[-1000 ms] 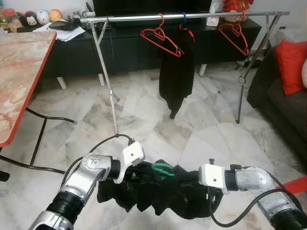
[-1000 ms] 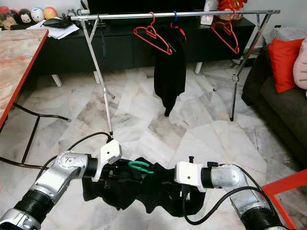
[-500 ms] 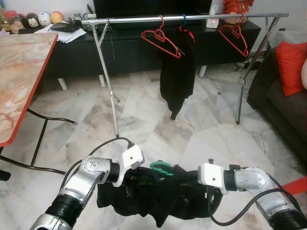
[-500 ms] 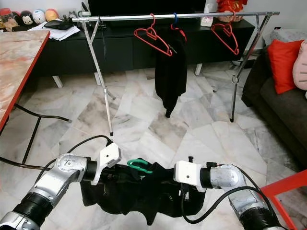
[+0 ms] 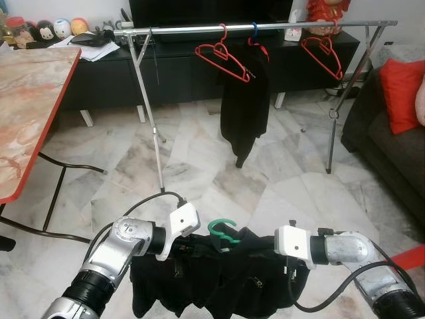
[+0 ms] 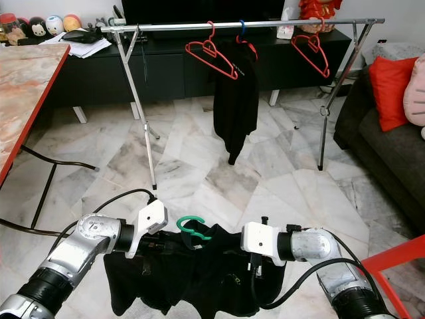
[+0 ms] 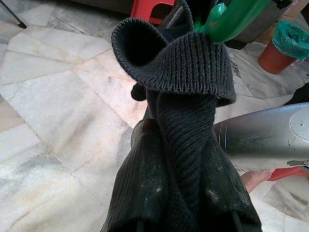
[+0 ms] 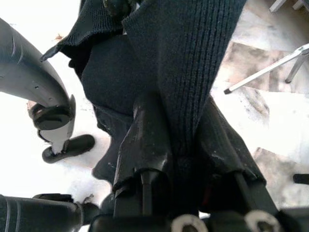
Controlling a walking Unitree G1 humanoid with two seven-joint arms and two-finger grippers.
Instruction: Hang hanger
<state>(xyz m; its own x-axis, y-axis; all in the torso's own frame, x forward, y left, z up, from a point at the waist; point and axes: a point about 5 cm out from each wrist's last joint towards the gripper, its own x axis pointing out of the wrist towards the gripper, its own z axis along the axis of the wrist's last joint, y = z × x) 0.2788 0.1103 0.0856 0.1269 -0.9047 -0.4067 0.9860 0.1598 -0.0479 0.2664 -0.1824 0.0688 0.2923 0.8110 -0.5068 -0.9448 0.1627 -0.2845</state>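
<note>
rail [image 5: 265,26] well ahead, gap left of red hanger [image 5: 222,52] | black sweater [image 6: 199,279] slung low between arms | left gripper [image 7: 186,145], right gripper [image 8: 178,140] each clamped on knit: I hold both still | green hanger hook [image 5: 223,231] kept upright

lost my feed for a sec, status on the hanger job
Left gripper and right gripper both shut on black garment. Green hanger hook up. Rail ahead, gaps between red hangers. Floor path open.
</note>
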